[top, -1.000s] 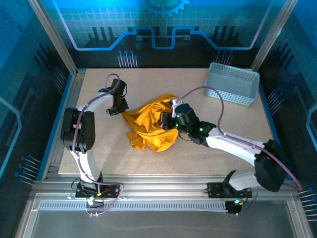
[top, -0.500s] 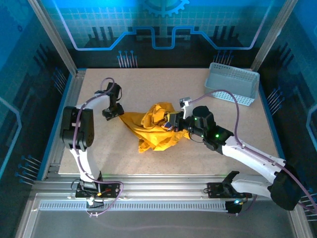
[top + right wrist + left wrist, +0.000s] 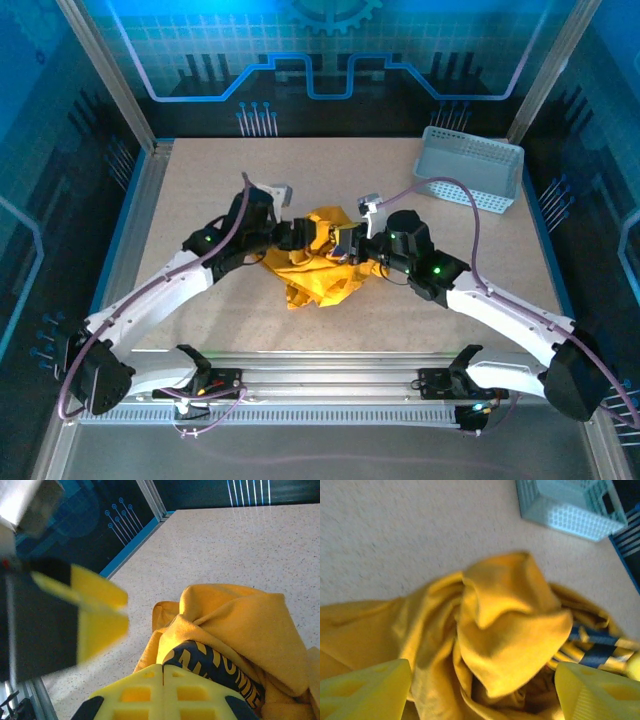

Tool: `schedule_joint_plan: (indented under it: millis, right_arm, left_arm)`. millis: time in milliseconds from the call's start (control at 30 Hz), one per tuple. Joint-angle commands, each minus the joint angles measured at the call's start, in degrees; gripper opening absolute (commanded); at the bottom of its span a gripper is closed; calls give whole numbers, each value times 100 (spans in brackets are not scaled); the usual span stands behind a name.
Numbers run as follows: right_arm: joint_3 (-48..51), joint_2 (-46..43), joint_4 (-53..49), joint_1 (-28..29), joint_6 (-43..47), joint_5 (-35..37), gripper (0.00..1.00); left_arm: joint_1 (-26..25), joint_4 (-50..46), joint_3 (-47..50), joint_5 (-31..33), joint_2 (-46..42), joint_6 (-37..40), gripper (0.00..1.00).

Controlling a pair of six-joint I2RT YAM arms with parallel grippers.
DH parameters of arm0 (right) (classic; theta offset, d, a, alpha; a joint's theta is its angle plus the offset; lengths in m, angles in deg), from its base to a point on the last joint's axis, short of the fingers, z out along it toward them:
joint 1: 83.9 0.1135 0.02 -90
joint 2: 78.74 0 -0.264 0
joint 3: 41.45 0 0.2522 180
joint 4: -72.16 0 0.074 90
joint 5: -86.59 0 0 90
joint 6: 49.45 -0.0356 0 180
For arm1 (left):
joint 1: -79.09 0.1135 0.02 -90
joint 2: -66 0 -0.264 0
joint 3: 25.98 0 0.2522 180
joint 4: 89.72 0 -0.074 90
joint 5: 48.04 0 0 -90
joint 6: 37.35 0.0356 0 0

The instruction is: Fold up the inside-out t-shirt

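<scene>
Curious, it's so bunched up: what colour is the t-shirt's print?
The t-shirt's print is dark navy with yellow lettering; clearest in the right wrist view.

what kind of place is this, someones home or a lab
Probably a robot lab test cell, not a home: an aluminium frame with blue printed panels encloses a speckled table, the left arm and right arm are bolted at its near edge, and it carries a t-shirt and a basket.

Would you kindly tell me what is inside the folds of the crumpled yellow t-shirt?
Inside the t-shirt, a dark navy print with yellow lettering shows between the folds. Fabric covers the rest of it, so the wording cannot be read.
</scene>
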Motion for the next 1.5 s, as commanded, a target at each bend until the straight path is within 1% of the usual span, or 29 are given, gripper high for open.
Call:
schedule_joint_plan:
  millis: [0,133,167,200,300,367,433,467,567,667,767,900,1000,1100,1167,1267,1367,1433,1467]
  right_arm:
    - [-298,-67,116,-10,148,-92,0]
    - [-322,-90,132,114,206,-108,0]
    - [-331,-85,121,155,217,-102,0]
    - [-335,-88,109,194,248,-106,0]
    - [-339,-153,14,291,369,-30,0]
    - [-322,-261,-89,291,433,37,0]
    - [-253,-439,-159,288,515,114,0]
    - [-201,-556,-202,274,550,164,0]
    - [-151,-791,-497,110,569,368,0]
    - [-218,-937,-689,-305,484,294,0]
    - [-408,-1121,-759,-733,507,17,0]
    - [-301,-1506,-875,-1239,514,-97,0]
    - [164,-1817,-1050,-1686,324,-114,0]
    - [842,-2090,-1101,-2153,-62,-315,0]
    - [1306,-2097,-1182,-2335,-345,-306,0]
    - [1861,-1707,-1033,-2364,-704,-401,0]
    - [2099,-1208,-961,-2340,-913,-310,0]
    - [1917,-970,-1332,-2298,-842,-68,8]
    - [1741,-896,-1585,-2235,-745,123,20]
  left_arm:
    - [-325,323,227,-345,-40,379,79]
    - [-433,297,111,-204,251,361,81]
    - [-432,338,81,-111,325,306,81]
    - [-436,316,23,71,403,234,79]
    - [-381,126,-232,750,691,66,64]
    - [-188,100,-306,917,827,-84,50]
    - [86,94,-334,863,916,-238,38]
    - [261,90,-351,816,927,-301,30]
    - [653,91,-416,600,832,-399,12]
    - [1073,113,-625,215,545,-480,1]
    - [1442,156,-905,-19,182,-552,0]
    - [1918,5,-876,183,-219,-651,0]
    - [2293,-146,-487,177,-315,-831,0]
    - [2575,-153,30,-141,-178,-1018,0]
    - [2601,-168,284,-391,115,-1024,0]
    - [2572,-179,430,-1003,813,-967,0]
    - [2441,-328,404,-1225,1473,-804,0]
    - [2241,-362,409,-1220,1623,-658,0]
    - [2105,-337,421,-1173,1608,-602,0]
